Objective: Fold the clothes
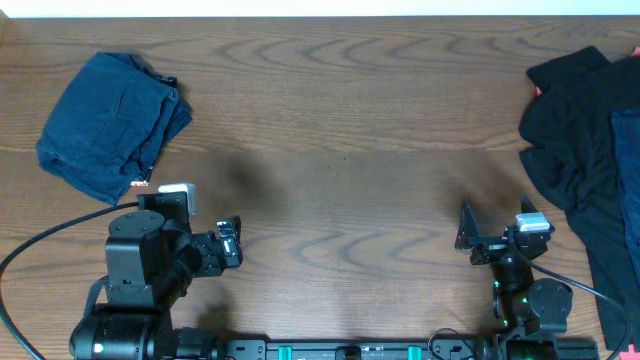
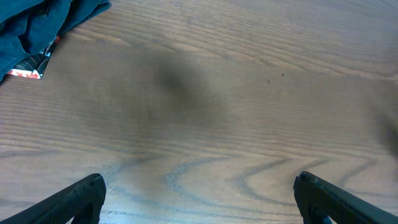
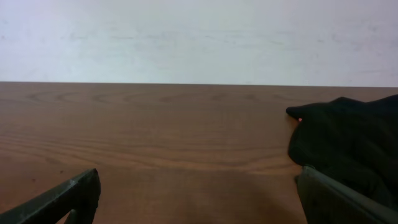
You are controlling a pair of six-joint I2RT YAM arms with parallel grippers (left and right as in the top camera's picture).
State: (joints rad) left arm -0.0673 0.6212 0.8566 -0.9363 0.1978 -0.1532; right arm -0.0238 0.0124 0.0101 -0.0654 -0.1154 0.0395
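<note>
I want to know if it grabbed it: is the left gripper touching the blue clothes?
Apart. The overhead view shows bare table between the left gripper and the blue clothes.

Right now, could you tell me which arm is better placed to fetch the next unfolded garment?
The right arm, jaws open, sits beside the black pile; the left arm is across the table, by the folded garment.

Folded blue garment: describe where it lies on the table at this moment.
Overhead, the folded blue garment lies far left on the table, just beyond the left hand; the left wrist view catches its edge at top left.
</note>
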